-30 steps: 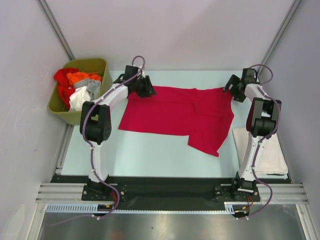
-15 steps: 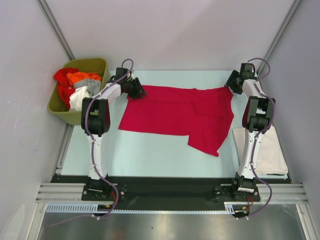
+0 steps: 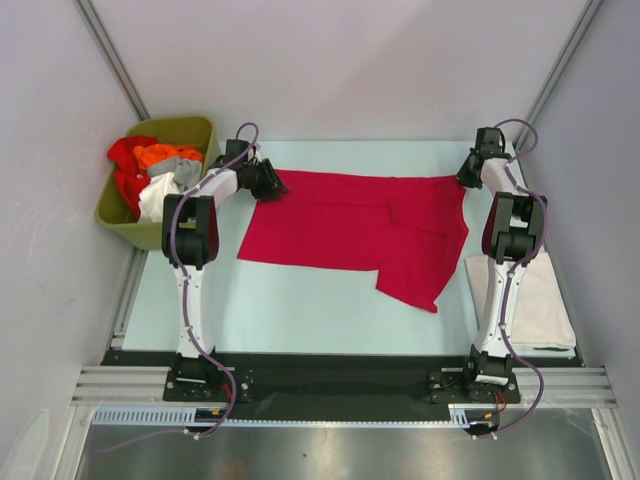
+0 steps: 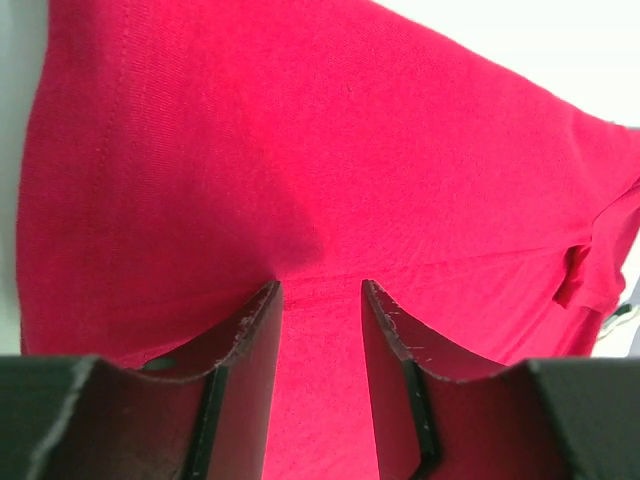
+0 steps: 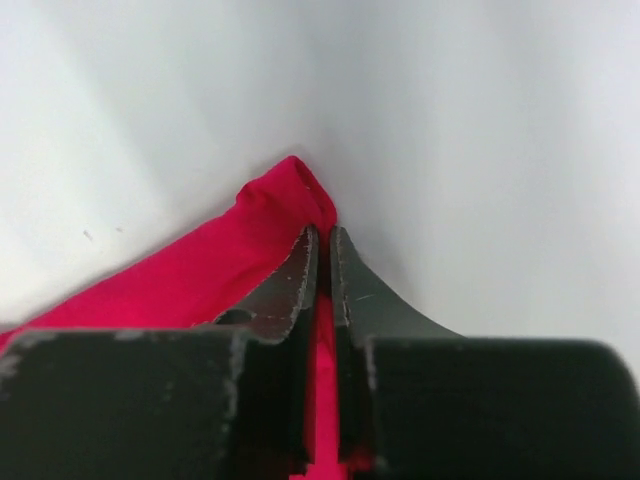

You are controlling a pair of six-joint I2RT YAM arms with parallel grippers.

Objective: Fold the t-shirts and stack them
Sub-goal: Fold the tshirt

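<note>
While flat, crimson t-shirt (image 3: 340, 220) with corner pinched in right fingers (image 5: 308, 268), another under spread left fingers (image 4: 255, 340).

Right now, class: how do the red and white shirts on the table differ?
The red shirt lies spread wide across the middle of the table; the white shirt is a folded rectangle by the right edge. The right gripper pinches a corner of the red shirt and the left gripper is open over it; no gripper touches the white shirt. Both are plain and lie flat.
</note>
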